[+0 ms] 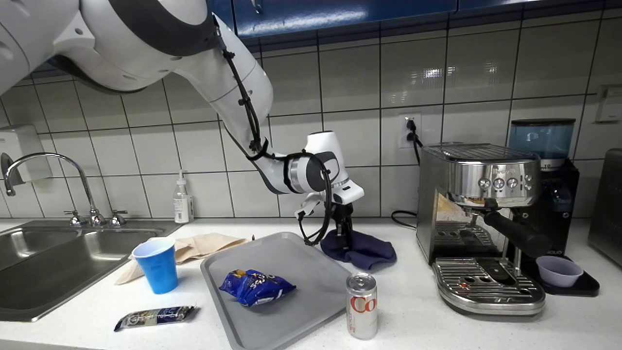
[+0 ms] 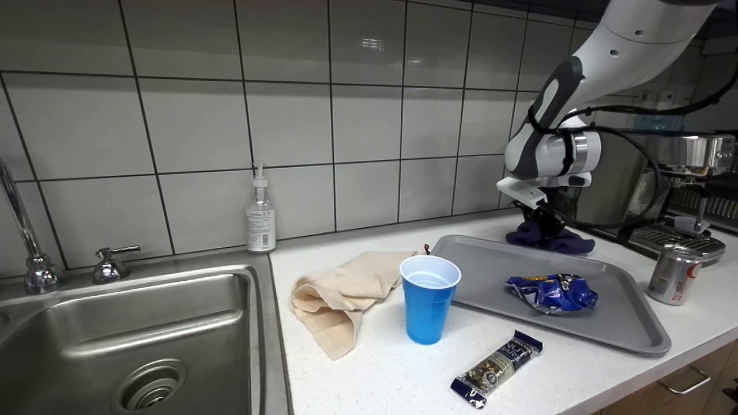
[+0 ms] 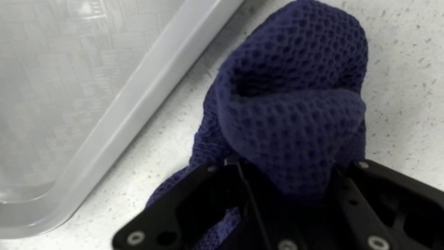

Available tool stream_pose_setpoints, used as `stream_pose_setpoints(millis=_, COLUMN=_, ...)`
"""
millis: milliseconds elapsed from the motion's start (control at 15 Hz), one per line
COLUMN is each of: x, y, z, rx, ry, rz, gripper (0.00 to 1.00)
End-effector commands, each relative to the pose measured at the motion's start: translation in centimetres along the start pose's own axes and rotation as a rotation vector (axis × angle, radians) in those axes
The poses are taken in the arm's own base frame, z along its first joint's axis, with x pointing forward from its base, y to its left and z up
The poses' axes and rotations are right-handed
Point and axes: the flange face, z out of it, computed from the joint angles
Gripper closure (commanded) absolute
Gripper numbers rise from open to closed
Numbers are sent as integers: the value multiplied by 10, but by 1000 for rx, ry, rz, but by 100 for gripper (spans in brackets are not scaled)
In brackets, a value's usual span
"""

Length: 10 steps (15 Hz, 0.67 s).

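A dark purple waffle-weave cloth (image 3: 295,114) lies bunched on the white counter, beside the grey tray (image 3: 131,100). In the wrist view my gripper (image 3: 286,170) is down over it, with a thick fold squeezed between its black fingers (image 3: 357,205). More of the fabric spreads out under and to the left of the jaws. Both exterior views show the gripper (image 1: 344,238) pointing straight down into the cloth (image 1: 371,250), near the tray's back edge. The fingertips are partly buried in the fabric in the exterior view holding the cloth (image 2: 568,241).
On the tray (image 1: 311,248) rests a blue snack bag (image 1: 257,287). A soda can (image 1: 362,306) stands by its front right corner. Left of it are a blue cup (image 1: 158,267), a nut bar (image 1: 155,317) and a beige cloth (image 2: 351,288). An espresso machine (image 1: 478,218) stands right; a sink (image 2: 144,346) left.
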Motion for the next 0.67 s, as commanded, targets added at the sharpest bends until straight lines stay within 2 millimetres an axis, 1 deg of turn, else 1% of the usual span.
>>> stream_pose_setpoints(millis=0, x=6, y=-6, z=-3, rx=-5, ry=2, rz=22, gripper=100)
stream_pose_setpoints(millis=67, x=7, y=-6, z=-5, rx=-2, ry=2, rz=22, gripper=100)
stream_pose_setpoints(millis=200, x=10, y=-6, z=-12, rx=3, ry=2, rz=19, gripper=97)
stream_pose_setpoints(millis=600, x=12, y=-6, z=-34, rx=14, ry=-1, rz=2, gripper=97)
